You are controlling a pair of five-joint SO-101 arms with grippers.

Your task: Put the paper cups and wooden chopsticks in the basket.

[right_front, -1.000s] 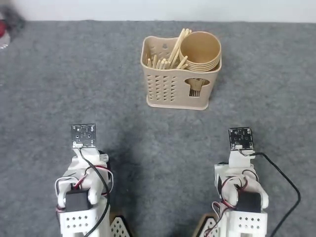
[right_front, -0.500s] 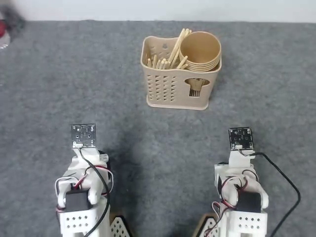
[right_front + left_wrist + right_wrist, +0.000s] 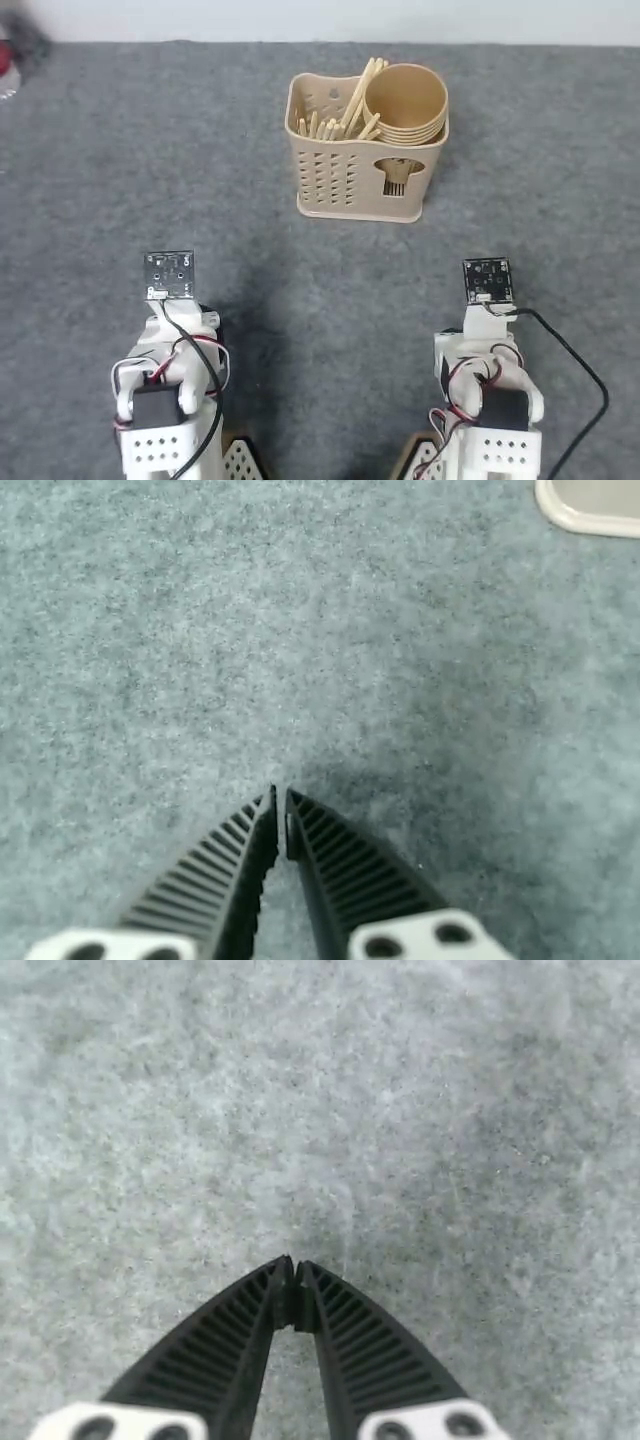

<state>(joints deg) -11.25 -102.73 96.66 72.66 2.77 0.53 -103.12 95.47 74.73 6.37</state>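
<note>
Lying flat, a fuzzy grey carpet worktop point(image 3: 100, 150) sits under left jaws and right jaws, both pinched closed, empty.

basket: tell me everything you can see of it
The basket is beige, plastic-looking and rectangular with rounded corners. It stands upright on the grey mat, mid-width and toward the far edge. Its front wall has rows of small slots on the left and a larger cutout on the right. Chopsticks lean in its left part, and a nested stack of cups sits in its right part.
</note>
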